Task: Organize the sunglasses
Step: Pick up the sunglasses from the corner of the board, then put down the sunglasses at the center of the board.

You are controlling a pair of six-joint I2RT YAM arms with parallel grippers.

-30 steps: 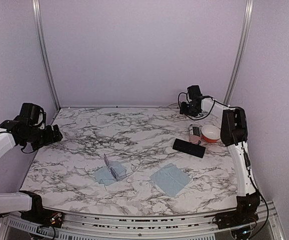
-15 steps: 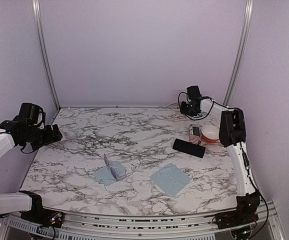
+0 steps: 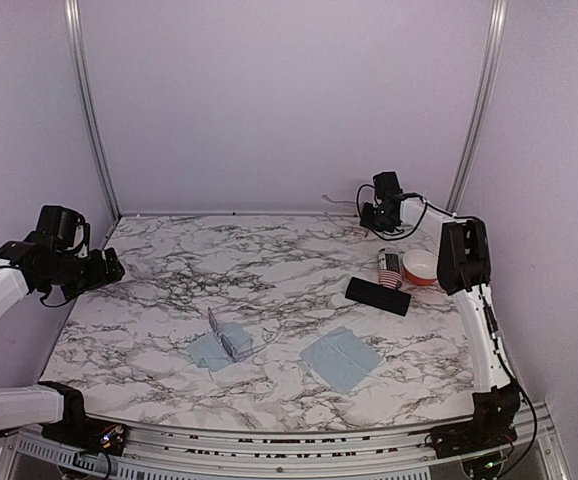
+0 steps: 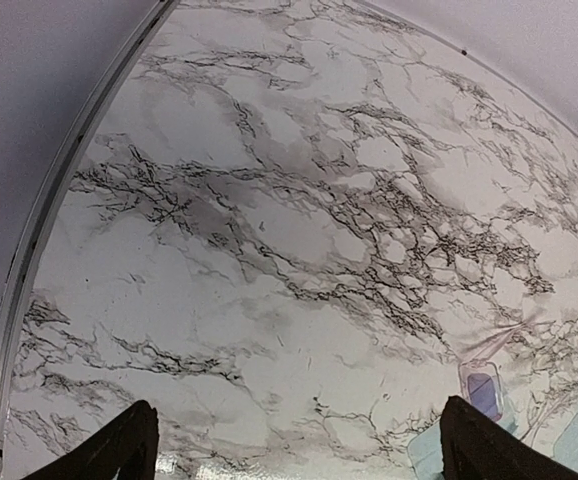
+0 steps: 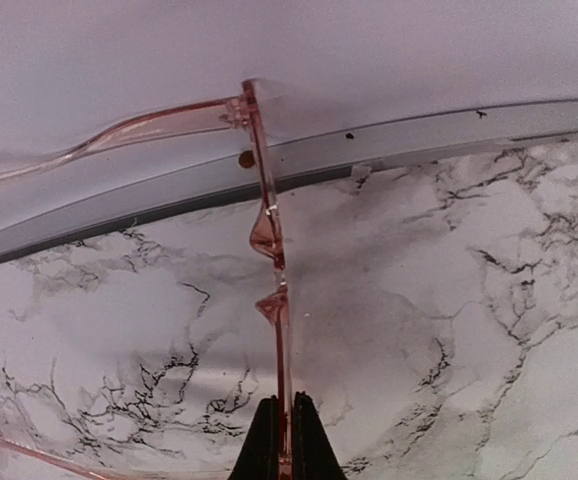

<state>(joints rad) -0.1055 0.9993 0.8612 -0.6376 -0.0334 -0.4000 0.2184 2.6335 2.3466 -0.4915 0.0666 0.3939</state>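
One pair of sunglasses (image 5: 269, 235), with a clear pinkish frame, is seen edge-on in the right wrist view. My right gripper (image 5: 281, 440) is shut on its rim, close to the back wall. In the top view that gripper (image 3: 374, 214) is at the far right corner, and a pale temple of the sunglasses (image 3: 337, 203) pokes out to its left. A second pair of sunglasses (image 3: 233, 339), with a pale frame, lies on a blue cloth (image 3: 207, 352) near the front; its lens (image 4: 482, 390) shows in the left wrist view. My left gripper (image 3: 111, 268) hangs open at the table's left edge, with nothing between its fingertips (image 4: 121, 452).
A black oblong case (image 3: 377, 296) lies at mid right. Behind it are a stars-and-stripes case (image 3: 390, 267) and a red bowl (image 3: 421, 267). A second blue cloth (image 3: 340, 359) lies front centre. The back rail (image 5: 449, 135) and wall run just beyond the right gripper.
The right gripper's jaws have closed onto the pinkish sunglasses at the back wall, and their temple now shows to its left. The left arm has not moved.
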